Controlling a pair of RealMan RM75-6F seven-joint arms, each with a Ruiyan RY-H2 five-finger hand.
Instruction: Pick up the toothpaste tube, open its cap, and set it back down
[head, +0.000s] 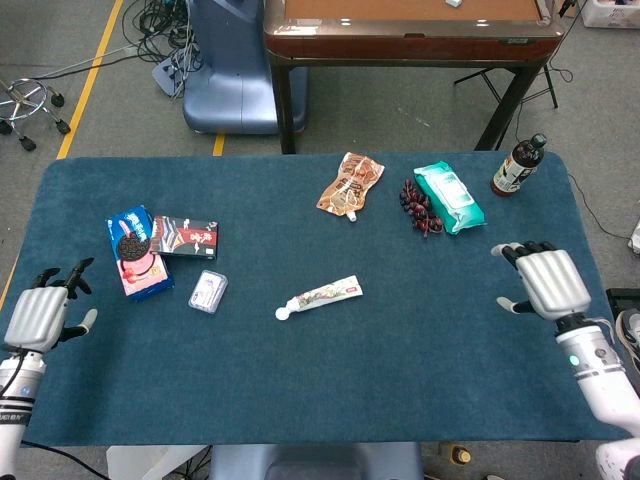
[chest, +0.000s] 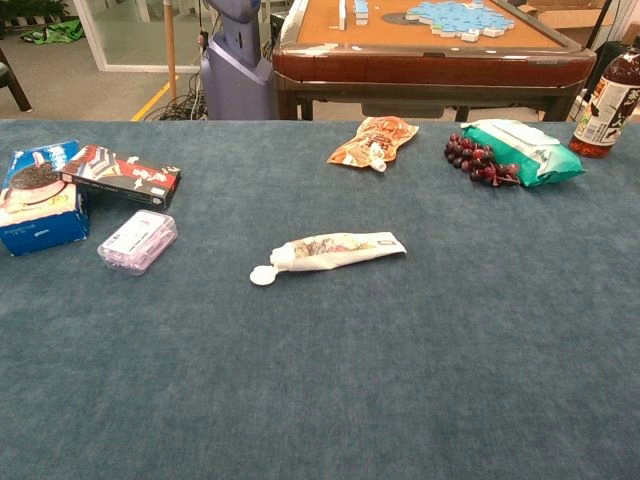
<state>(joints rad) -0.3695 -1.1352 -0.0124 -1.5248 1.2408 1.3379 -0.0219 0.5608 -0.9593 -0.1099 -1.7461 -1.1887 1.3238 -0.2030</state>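
Toothpaste tube (head: 325, 296) lies flat near the middle of the blue counter (head: 400, 390), its flip cap (chest: 264, 275) hinged open and resting on the cloth at the tube's left end — by the look of it, the job is done. Both hands sit well apart from it at opposite edges of the counter, seen only in the head view: the left hand (head: 38, 314) and the right hand (head: 550, 281) each hold nothing, fingers loosely spread, likely parked clear of the work. Around the tube, untouched: a small clear case (head: 208, 291), a cookie box (head: 135, 251), a dark snack box (head: 185, 237), a snack pouch (head: 351, 183), grapes (head: 416, 207), a wipes pack (head: 449, 197) and a bottle (head: 518, 165).
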